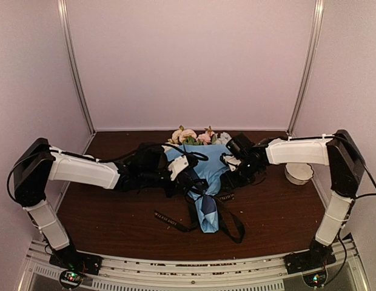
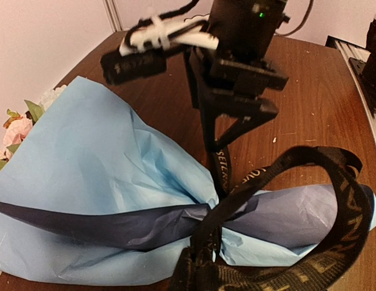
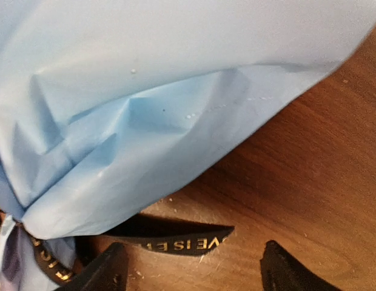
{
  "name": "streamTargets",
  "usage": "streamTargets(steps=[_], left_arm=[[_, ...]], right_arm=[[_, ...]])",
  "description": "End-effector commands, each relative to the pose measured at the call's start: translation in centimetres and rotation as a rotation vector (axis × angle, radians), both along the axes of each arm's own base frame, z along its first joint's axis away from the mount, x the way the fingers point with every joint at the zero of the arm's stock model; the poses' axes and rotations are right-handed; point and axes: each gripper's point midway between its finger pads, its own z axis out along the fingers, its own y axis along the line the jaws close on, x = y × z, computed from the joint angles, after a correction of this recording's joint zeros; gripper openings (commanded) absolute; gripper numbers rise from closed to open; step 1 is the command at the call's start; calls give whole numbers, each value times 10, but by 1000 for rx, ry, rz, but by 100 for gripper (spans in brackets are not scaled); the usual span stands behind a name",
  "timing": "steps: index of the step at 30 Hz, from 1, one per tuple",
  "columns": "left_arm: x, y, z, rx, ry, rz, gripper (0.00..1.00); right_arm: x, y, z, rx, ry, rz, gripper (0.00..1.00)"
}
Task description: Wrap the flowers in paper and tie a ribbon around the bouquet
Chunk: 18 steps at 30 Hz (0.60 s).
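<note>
Item: bouquet (image 1: 204, 165), a cone of blue paper lying on the brown table (image 1: 115, 212) between the two arms, wide end away from the arm bases.
Flowers: cream and pink heads (image 1: 191, 136) showing at the far, wide end of the cone.
Paper: light blue sheet (image 2: 97, 157), crinkled, with a dark blue fold running across it to the cinched neck.
Ribbon: black with pale lettering (image 3: 182, 241), drawn tight around the narrow neck of the cone. A large loop stands up beside the neck, and loose ends trail on the table on both sides of the tip.
Left gripper: (image 1: 193, 180) over the bouquet's neck, clenched. The ribbon strands run up to it, and it pinches them.
Right gripper: (image 3: 194, 267) low over the table just beside the cone, released. Its fingers (image 3: 106, 273) stand wide apart with nothing between them, and a cut ribbon end lies flat just past the tips.
Other: a small white round object (image 1: 299, 173) at the right edge of the table, well apart from the bouquet.
</note>
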Motion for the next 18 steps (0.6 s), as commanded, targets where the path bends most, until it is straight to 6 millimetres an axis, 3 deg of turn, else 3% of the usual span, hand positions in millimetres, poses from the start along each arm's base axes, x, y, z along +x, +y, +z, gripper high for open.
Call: streamTargets(steps=[1, 4, 10, 18], left_arm=[[3, -2, 17, -39, -35, -2, 0], [3, -3, 16, -34, -33, -5, 0], [5, -3, 15, -24, -43, -4, 0], [7, -3, 14, -18, -43, 2, 0]], right_arm=[[3, 0, -20, -87, 47, 36, 81], [-1, 6, -28, -124, 56, 58, 81], [-33, 13, -53, -219, 113, 151, 81], [-41, 6, -70, -240, 157, 117, 74]])
